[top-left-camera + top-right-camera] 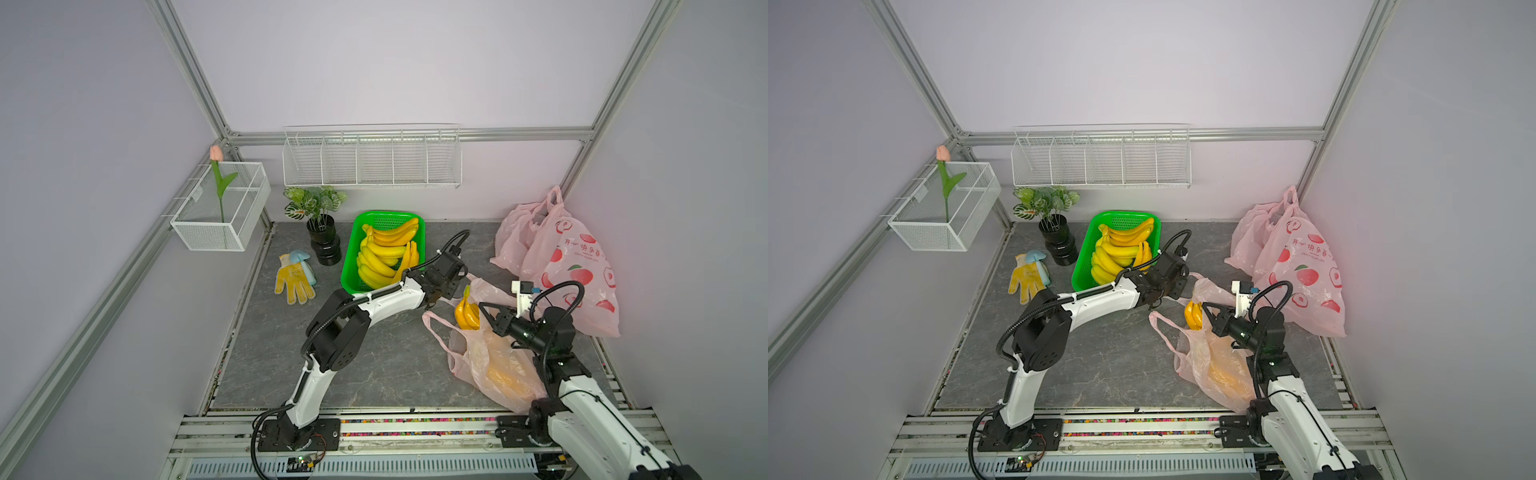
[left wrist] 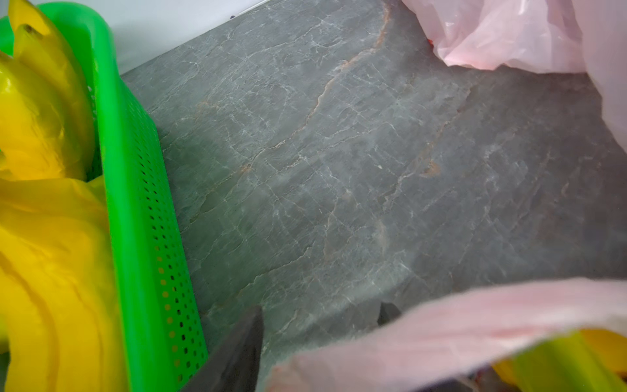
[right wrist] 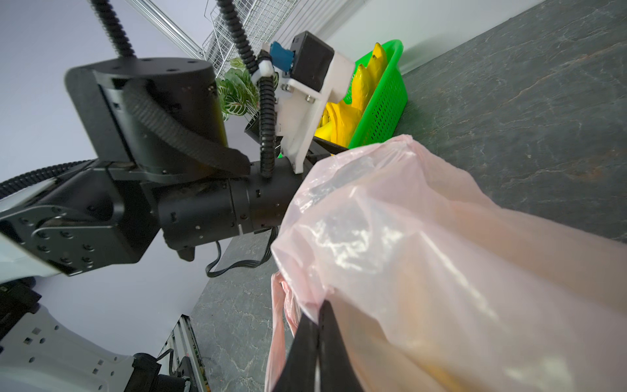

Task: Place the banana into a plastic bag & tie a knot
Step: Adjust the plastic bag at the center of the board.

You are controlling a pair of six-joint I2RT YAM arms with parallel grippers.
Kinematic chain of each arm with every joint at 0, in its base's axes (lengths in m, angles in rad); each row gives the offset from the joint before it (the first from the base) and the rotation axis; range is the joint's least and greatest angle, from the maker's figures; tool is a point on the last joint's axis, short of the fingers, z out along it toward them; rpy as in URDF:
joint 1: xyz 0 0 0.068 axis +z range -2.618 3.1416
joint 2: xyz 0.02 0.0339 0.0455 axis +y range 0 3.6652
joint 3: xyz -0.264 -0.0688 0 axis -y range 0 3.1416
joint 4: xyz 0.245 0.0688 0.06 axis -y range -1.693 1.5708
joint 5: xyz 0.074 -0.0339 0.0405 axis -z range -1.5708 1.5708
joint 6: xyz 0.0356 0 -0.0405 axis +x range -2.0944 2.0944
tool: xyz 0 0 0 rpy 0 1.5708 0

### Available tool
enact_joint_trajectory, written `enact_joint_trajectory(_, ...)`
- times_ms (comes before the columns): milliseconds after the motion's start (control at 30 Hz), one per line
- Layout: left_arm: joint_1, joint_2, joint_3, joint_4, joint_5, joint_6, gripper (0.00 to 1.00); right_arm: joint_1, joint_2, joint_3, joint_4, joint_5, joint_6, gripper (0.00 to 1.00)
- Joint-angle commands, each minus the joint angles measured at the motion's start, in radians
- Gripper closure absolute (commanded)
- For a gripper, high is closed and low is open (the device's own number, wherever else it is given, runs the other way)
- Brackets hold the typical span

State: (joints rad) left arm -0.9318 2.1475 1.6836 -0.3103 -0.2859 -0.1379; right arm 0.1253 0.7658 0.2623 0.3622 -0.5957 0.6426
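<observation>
Banana [image 1: 467, 313]: one yellow bunch, stem up, standing in the mouth of the bag [image 1: 494, 365] with its upper part clear of the rim. It sits at 4 o'clock on the table [image 1: 374, 353]. A further yellow shape shows through the film lower in the bag.

Bag: thin, pink, with handles. It lies at 4 to 5 o'clock, mouth toward 12, one handle loop spread toward 9.

Right claw [image 3: 320, 307]: jaws pressed together, pinching bag film at the rim on the 3 o'clock side of the banana.

Left claw [image 1: 434, 298]: at the rim's 10 o'clock side, just beside the basket [image 1: 348, 266]. Its fingers [image 2: 237, 353] stand partway apart with table showing in the gap. Bag film lies across one of them; whether any is gripped cannot be told.

Basket: green, perforated, at 12 o'clock, holding several bunches [image 1: 384, 253].

Spare bags [image 1: 569, 266]: pink, peach print, heaped at 2 o'clock.

Glove [image 1: 293, 280]: yellow, at 9 o'clock.

Plant [image 1: 313, 199]: potted, at 11 o'clock.
</observation>
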Motion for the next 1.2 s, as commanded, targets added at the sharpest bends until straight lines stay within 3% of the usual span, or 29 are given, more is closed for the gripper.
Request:
enact_joint_trajectory(0,0.025,0.036,0.058,-0.041,0.007,0.001,0.53,-0.010,-0.016,0.005,-0.003,-0.007,-0.007,0.93)
enact_joint_trajectory(233,0.027,-0.078,-0.059,0.031,-0.046,-0.026,1.00,-0.044,-0.027,0.035,-0.074,0.019,-0.013,0.93)
enact_joint_trajectory(433,0.025,-0.273,-0.157,0.012,-0.097,-0.126,1.00,-0.091,-0.001,0.103,-0.142,0.034,-0.041,0.93)
enact_joint_trajectory(667,0.025,-0.435,-0.190,-0.042,-0.057,-0.195,1.00,-0.099,0.095,0.232,-0.184,0.081,-0.067,0.94)
enact_joint_trajectory(800,0.027,-0.497,-0.167,-0.110,-0.183,-0.224,1.00,-0.074,0.200,0.342,-0.241,0.105,-0.121,0.93)
enact_joint_trajectory(967,0.028,-0.538,-0.086,-0.181,-0.217,-0.203,1.00,0.018,0.376,0.503,-0.282,0.174,-0.176,0.93)
enact_joint_trajectory(1167,0.045,-0.525,-0.005,-0.236,-0.265,-0.198,1.00,0.024,0.598,0.665,-0.285,0.251,-0.177,0.93)
